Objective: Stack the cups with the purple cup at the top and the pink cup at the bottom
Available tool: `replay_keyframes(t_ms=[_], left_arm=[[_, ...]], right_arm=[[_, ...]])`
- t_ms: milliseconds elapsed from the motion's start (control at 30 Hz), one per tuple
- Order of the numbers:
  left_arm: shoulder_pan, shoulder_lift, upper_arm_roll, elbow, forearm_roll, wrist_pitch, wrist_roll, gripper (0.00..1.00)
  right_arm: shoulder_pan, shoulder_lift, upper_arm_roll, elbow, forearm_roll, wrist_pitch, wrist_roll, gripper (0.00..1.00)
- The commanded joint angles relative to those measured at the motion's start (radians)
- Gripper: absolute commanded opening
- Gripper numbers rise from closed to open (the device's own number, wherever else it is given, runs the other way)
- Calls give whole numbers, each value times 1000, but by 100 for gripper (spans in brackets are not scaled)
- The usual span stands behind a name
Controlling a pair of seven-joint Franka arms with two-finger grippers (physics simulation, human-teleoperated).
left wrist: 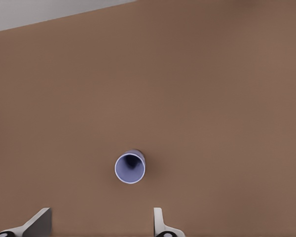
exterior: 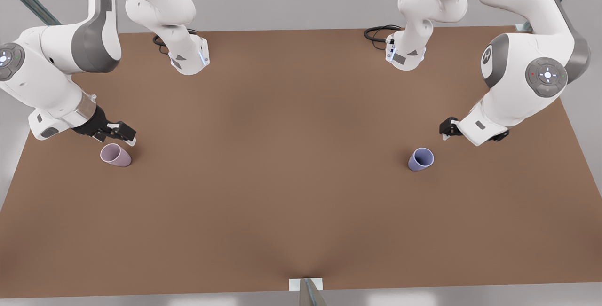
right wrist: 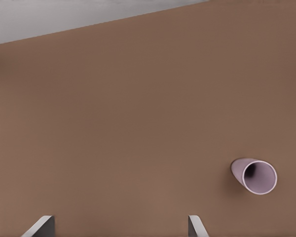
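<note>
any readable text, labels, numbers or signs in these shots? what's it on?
None readable.
Pink cup: plain, unmarked.
Purple cup: plain, unmarked.
Table: bare brown, no markings.
Arm joint discs: small coloured dots and an icon, no legible letters.

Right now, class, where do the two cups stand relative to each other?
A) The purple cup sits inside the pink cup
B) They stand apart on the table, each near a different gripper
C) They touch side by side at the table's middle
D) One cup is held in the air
B: the pink cup stands near the right gripper, the purple cup near the left gripper, both on the table.
</note>
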Motion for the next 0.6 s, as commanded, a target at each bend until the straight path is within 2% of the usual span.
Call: replay_keyframes(t_ms=[0, 333, 400, 500, 533, 567], left_arm=[[0, -2, 0, -1, 0, 8, -8, 100], [14, 1, 3, -53, -3, 5, 5, 100], [43, -2, 3, -56, -3, -101, 9, 100], [43, 1, 0, -48, -3, -104, 6, 100], [43, 16, -1, -48, -5, -95, 8, 100], [43, 42, -1, -44, -6, -91, 8, 100]], right_arm=[[-2, -1, 1, 0, 1, 11, 48, 100], [-2, 1, 1, 0, 1, 11, 48, 100], [-2, 1, 1, 0, 1, 14, 48, 100], [-5, 60, 8, 2, -4, 25, 47, 100], [12, 151, 16, 36, -4, 28, 35, 100], [29, 177, 16, 56, -1, 33, 32, 100]])
